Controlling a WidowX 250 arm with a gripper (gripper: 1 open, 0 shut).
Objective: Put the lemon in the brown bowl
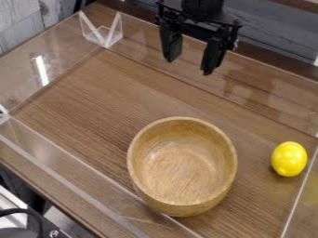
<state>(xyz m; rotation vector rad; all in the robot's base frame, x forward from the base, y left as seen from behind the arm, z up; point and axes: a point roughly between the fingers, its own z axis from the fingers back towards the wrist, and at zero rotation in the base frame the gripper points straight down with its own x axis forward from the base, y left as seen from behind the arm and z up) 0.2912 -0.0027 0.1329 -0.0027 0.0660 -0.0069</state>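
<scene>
Tool (196, 48) hangs with fingers spread over the desk (112, 93); lemon (288, 158) lies well in front, beside the bowl (183, 165).

And here's the count: 1 lemon (288, 158) on the wooden table (99, 98), 1 brown bowl (183, 165) beside it, 1 gripper (195, 54) up top showing 2 dark fingers (211, 58), plus 1 clear plastic stand (100, 30) at the back.
</scene>
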